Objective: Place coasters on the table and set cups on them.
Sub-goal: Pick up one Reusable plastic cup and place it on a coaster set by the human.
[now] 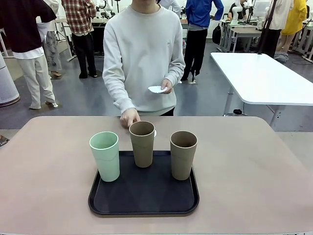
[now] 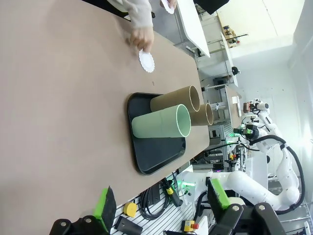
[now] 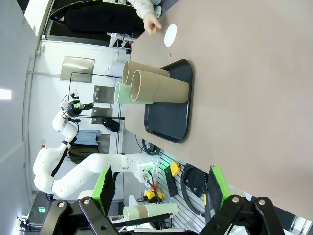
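1. Nearest, the left pincer [image 2: 161, 203] and right pincer [image 3: 160, 191] hang released, grasping nothing, at the near side of the wide beige-tan matte bench [image 1: 49, 171].
2. A black rounded-square tray [image 1: 142, 198] carries three upright tapered cups: a pale mint green tumbler [image 1: 104, 155], a tan-brown tumbler [image 1: 142, 143] and a second tan-brown tumbler [image 1: 183, 154].
3. Beyond it, a person's hand [image 1: 129, 117] touches one white lacy paper coaster [image 2: 146, 60] lying on the bench.
4. Farthest, the person's other hand [image 1: 166, 87] holds spare white coasters [image 1: 156, 89], number unclear.
5. Coaster-laying seems in hand; next, a pincer would need to lift a cup onto that coaster.
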`<state>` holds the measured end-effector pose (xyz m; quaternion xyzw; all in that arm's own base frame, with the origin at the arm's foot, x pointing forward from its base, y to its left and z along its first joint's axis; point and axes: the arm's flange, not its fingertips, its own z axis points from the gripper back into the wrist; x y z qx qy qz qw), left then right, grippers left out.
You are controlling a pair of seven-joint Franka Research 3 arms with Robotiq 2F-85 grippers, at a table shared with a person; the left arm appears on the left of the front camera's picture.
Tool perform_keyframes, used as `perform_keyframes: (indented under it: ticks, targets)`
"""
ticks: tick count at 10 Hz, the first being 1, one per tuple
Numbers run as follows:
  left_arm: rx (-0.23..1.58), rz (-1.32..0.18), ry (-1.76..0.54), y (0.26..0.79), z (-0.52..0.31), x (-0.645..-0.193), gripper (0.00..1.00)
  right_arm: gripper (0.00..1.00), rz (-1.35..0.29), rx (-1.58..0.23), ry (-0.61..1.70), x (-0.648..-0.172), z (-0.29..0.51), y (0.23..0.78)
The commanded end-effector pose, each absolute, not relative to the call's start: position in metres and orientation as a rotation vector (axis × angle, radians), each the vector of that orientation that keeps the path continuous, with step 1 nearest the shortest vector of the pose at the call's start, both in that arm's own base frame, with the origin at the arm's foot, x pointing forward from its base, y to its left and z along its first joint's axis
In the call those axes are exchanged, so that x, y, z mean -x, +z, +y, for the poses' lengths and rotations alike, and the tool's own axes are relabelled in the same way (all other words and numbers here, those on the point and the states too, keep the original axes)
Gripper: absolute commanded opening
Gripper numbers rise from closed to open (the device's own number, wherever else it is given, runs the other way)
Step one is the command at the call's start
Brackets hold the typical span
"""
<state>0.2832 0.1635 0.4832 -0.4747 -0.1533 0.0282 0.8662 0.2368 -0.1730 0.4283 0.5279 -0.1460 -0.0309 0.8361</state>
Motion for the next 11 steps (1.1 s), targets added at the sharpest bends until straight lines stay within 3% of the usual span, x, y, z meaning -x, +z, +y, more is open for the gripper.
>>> perform_keyframes:
  ticks: [1,11]
  targets:
    - [1.008,-0.329,0.049,0.484,0.1655,-0.2842,1.0,1.0,-0.321,-1.115,-0.072,-0.2397,-0.174,0.4288]
    - [1.008,-0.329,0.049,0.484,0.1655,-0.2842,1.0,1.0,-0.321,-1.115,-0.072,-0.2397,-0.174,0.4288]
